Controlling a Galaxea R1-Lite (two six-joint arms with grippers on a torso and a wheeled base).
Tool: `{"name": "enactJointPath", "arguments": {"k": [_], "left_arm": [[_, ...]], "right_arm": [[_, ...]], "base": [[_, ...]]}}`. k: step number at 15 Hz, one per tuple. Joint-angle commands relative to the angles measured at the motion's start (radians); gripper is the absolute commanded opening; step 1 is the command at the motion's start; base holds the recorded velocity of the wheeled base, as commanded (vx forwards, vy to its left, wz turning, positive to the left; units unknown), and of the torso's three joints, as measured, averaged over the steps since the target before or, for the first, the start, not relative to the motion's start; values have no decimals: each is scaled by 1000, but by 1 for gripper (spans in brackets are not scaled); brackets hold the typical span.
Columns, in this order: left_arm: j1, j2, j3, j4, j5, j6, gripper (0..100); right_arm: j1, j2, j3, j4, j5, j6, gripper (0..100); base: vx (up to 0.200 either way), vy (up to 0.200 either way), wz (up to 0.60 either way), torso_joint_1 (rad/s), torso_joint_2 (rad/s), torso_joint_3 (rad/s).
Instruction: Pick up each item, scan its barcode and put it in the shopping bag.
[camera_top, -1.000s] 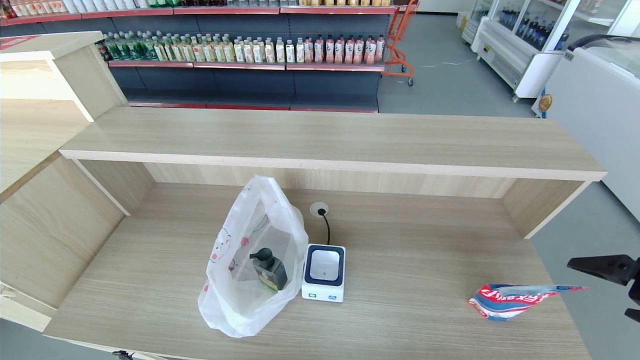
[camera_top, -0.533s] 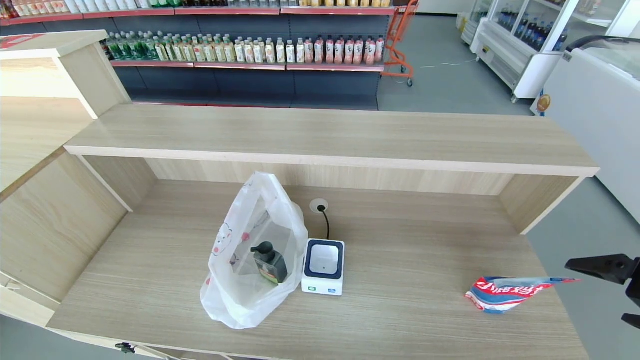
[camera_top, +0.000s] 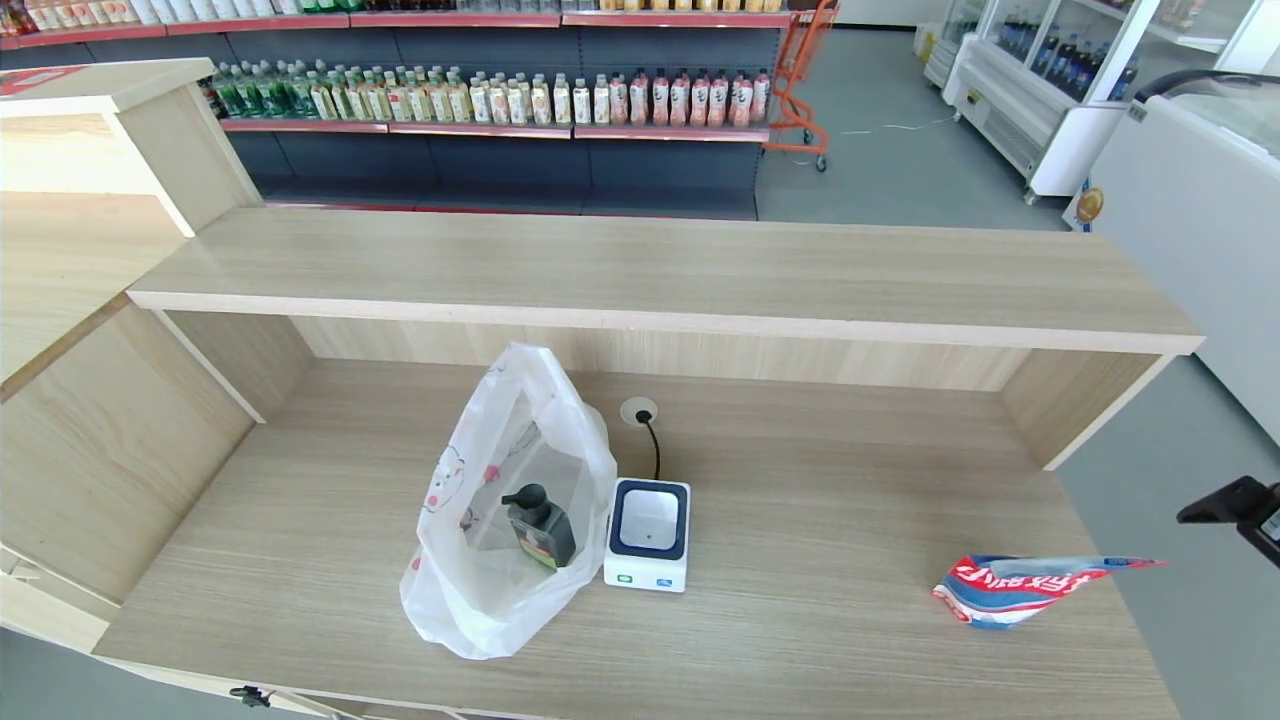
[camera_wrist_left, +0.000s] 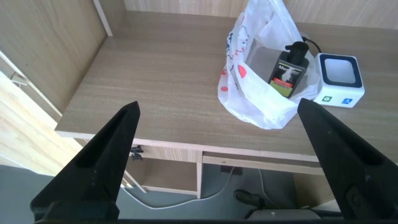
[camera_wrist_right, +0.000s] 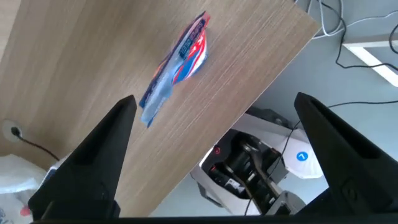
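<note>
**A:** ok so where's the pouch (camera_top: 1010, 588) sitting?

**B:** On its side on the worktop (camera_top: 820, 560), around 4 o'clock in the head view and close to the right end. It's red, white and blue with big white lettering on the red band. The thin flat end points to 3 o'clock.

**A:** and the right hand (camera_wrist_right: 214, 106)?

**B:** Released, nothing in it. In its wrist view the fingers (camera_wrist_right: 93, 168) are spread wide, and the pouch lies beyond the tips, well apart. In the head view a dark bit of it pokes in at roughly 2 o'clock from the pouch, out past the worktop's end. No contact.

**A:** left hand (camera_wrist_left: 217, 107)?

**B:** Same deal, released and empty. It hangs over the worktop's near left edge, with the bag (camera_top: 470, 600) farther in, well apart.

**A:** anything in the bag?

**B:** A dark pump bottle (camera_top: 540, 530), leaning a bit. The bag is see-through white with a cartoon face and red spots. The bottle's label is dark with white print and an orange strip low down, too small to make out.

**A:** scanner (camera_top: 648, 535)?

**B:** It's a white box with a dark-rimmed window, just beside the bag at its 3 o'clock. There's a green mark and a blue mark on the front face. The black cable (camera_top: 655, 450) runs off toward 12 o'clock into a round hole (camera_top: 638, 411) in the worktop.
</note>
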Motion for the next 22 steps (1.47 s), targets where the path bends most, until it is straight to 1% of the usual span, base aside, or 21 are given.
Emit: {"name": "enactJointPath", "arguments": {"k": [1, 3, 5, 7, 10, 13, 17, 20, 21, 22], "left_arm": [[0, 0, 0, 0, -1, -1, 100], [0, 0, 0, 0, -1, -1, 100], [0, 0, 0, 0, -1, -1, 100], [0, 0, 0, 0, 1, -1, 100], [0, 0, 0, 0, -1, -1, 100], [0, 0, 0, 0, -1, -1, 100], [0, 0, 0, 0, -1, -1, 100], [0, 0, 0, 0, -1, -1, 100], [0, 0, 0, 0, -1, -1, 100], [0, 0, 0, 0, 1, -1, 100]], "right_arm": [[-26, 77, -15, 3, -21, 2, 100], [-31, 110, 3, 4, -27, 5, 100], [-57, 185, 14, -1, -34, 16, 100], [-64, 275, 7, -27, -52, 16, 100], [-54, 400, 14, -192, -50, -12, 100], [-5, 509, 33, -324, -26, -53, 100], [29, 622, 30, -459, 40, -85, 100], [40, 693, 33, -580, 46, -140, 100], [43, 719, 33, -605, 42, -165, 0], [43, 732, 30, -617, 42, -179, 0]], "base": [[0, 0, 0, 0, 0, 0], [0, 0, 0, 0, 0, 0], [0, 0, 0, 0, 0, 0], [0, 0, 0, 0, 0, 0], [0, 0, 0, 0, 0, 0], [0, 0, 0, 0, 0, 0], [0, 0, 0, 0, 0, 0], [0, 0, 0, 0, 0, 0], [0, 0, 0, 0, 0, 0], [0, 0, 0, 0, 0, 0]]}}
